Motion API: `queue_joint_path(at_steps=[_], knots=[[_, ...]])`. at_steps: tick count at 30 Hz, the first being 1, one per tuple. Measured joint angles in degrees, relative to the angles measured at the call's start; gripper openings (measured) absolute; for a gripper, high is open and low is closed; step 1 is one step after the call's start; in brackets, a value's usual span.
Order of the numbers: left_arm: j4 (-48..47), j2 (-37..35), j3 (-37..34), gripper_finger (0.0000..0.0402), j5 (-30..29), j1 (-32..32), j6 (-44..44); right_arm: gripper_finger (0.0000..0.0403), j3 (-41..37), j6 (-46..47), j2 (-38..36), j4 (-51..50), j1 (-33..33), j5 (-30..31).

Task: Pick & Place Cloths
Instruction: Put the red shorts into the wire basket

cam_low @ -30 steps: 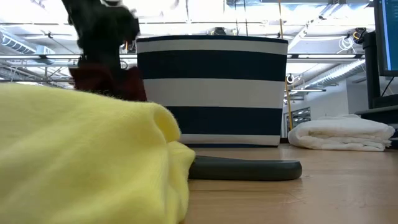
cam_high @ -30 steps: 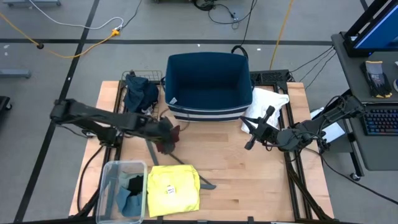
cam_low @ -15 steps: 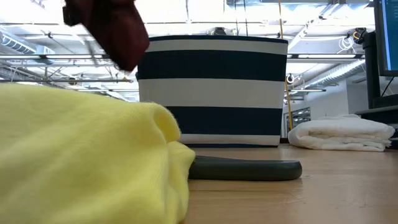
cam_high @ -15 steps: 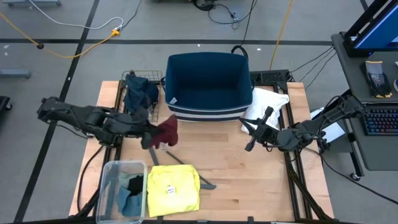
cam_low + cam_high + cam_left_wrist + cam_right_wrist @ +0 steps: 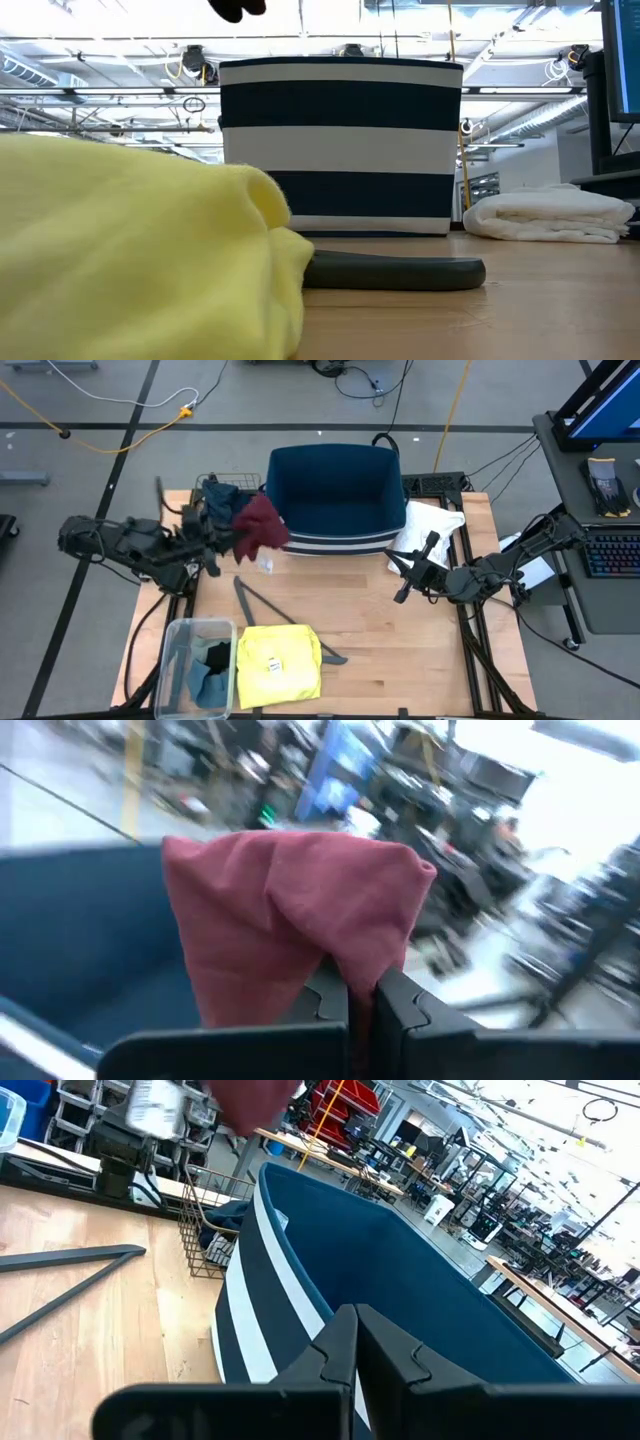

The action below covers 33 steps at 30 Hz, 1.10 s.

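My left gripper [image 5: 236, 538] [image 5: 362, 1005] is shut on a maroon cloth [image 5: 260, 525] [image 5: 290, 910], raised above the table beside the near left corner of the navy striped bin [image 5: 335, 495] [image 5: 340, 145]. A yellow T-shirt [image 5: 278, 665] [image 5: 130, 250] lies flat at the table's near edge. A folded white shirt [image 5: 430, 525] [image 5: 555, 215] lies to the right of the bin. Navy fabric [image 5: 222, 500] fills a wire basket. My right gripper [image 5: 398, 568] [image 5: 355, 1330] hovers shut and holds nothing, near the bin's right corner. My left gripper pinches a fold of the maroon cloth [image 5: 345, 965] between its two fingers, which point level toward the bin. The cloth is lifted clear of the table and bunches over and beyond the fingertips. A white tag [image 5: 265, 563] dangles below it.
A thin grey hanger [image 5: 270, 610] [image 5: 395, 270] lies on the wood between the bin and the yellow T-shirt. A clear plastic box [image 5: 172, 665] at the near left holds black and grey-blue pieces. The wire basket [image 5: 205, 482] stands left of the bin.
My left gripper has risen and drawn back toward the table's left and far edges, tipping from pointing down to level. The maroon cloth has come up with it, from low over the table near the hanger to beside the bin's near left corner.
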Motion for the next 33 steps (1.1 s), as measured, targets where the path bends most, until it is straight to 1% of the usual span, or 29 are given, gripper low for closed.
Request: queue_joint_path(at_steps=[4, 11, 15, 20, 21, 24, 33], knots=[[1.9, -1.9, 0.0, 0.0001, -9.8, 0.0, 5.8, 0.0, 0.0, 0.0, 0.0, 0.0, 0.0, 0.0], [3.4, -4.1, 0.0, 0.0001, -30.3, 0.0, 13.7, 0.0, 0.0, 0.0, 0.0, 0.0, 0.0, 0.0], [3.5, -4.1, 0.1, 0.0001, -41.6, 0.0, 18.6, 0.0, 0.0, -0.1, 0.0, 0.0, 0.0, 0.1], [3.3, -3.5, 0.1, 0.0001, -53.9, 0.1, 26.7, 0.0, 0.0, -0.1, 0.0, 0.0, 0.0, 0.1], [3.3, -3.3, 0.1, 0.0001, -55.5, 0.1, 28.4, 0.0, 0.0, -0.1, 0.0, 0.0, 0.0, 0.1], [3.5, -3.3, 0.1, 0.0001, -55.7, 0.8, 32.2, 0.0, 0.0, -0.1, 0.0, 0.0, 0.0, 0.1], [2.6, -3.3, 0.1, 0.0001, -55.9, 5.6, 33.3, 0.0, 0.0, 0.0, 0.0, 0.0, 0.0, 0.1]])
